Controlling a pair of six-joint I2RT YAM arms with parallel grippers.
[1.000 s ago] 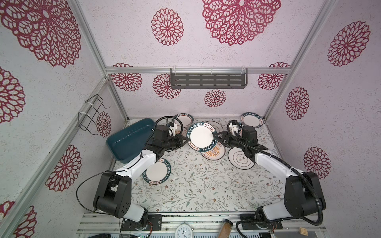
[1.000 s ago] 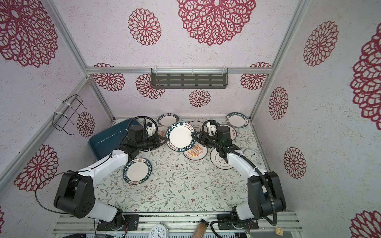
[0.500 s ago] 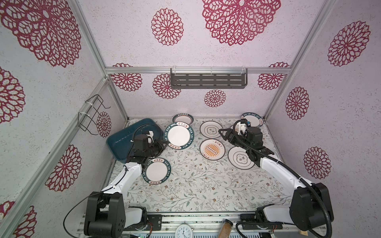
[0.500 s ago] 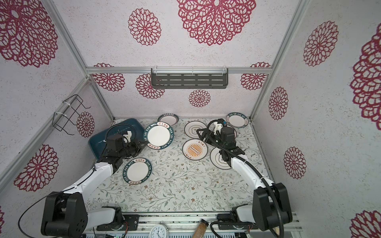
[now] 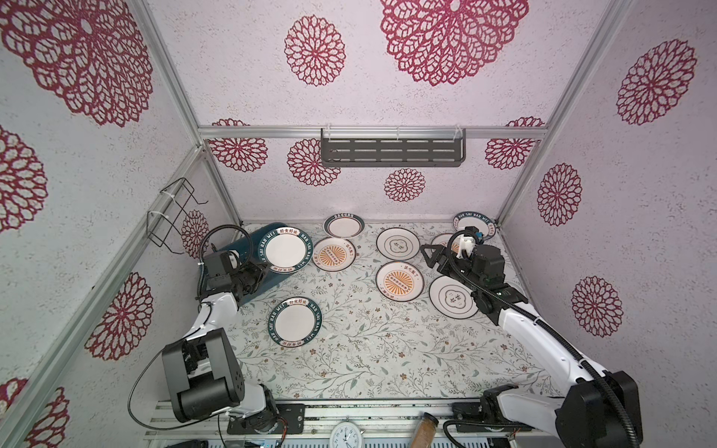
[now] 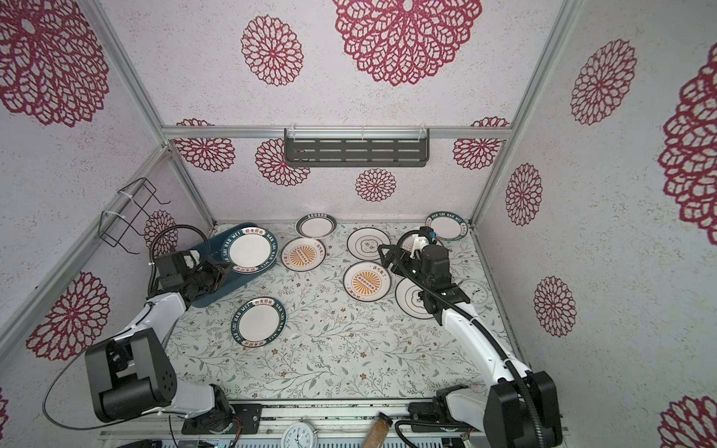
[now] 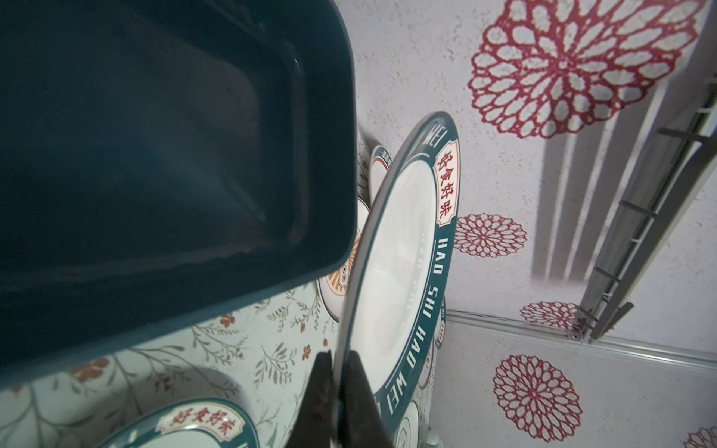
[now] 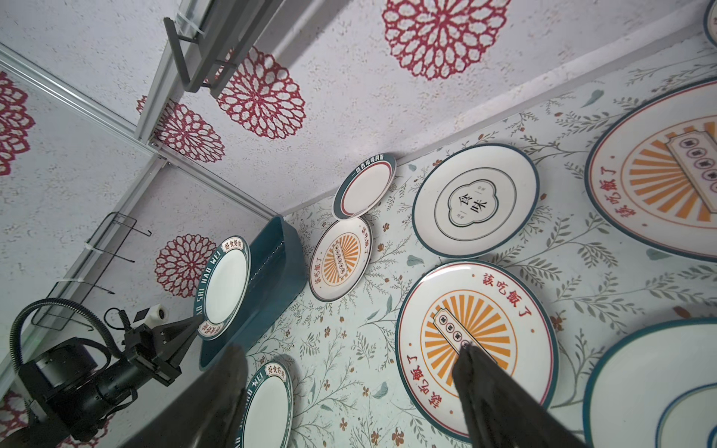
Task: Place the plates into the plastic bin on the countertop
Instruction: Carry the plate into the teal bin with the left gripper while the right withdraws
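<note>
Your left hand [image 7: 338, 360] is pinching the near rim of a teal-rimmed lettered plate [image 7: 392, 263], fingers pressed tight on its edge, and the plate hangs moderately tilted, face up. It sits just beside the right wall of the plastic bin [image 7: 333, 163], which stands at the far left of the worktop [image 5: 368, 349]. In the wrist view the plate looks to be outside the rim rather than over the hollow, and the bin looks empty.

So the step in hand, as I judge it, is the drop-in. Carry the plate leftward until its whole edge clears the rim, level it out, and bring it close to the bin floor before you let go. A thin rim pinch may slip if you swing fast.

Your right hand [image 8: 349, 364] is spread with nothing in it, hovering above an orange sunburst plate [image 8: 475, 349] on the right. Hold it clear of the bin. The other plates lie flat on the worktop.
</note>
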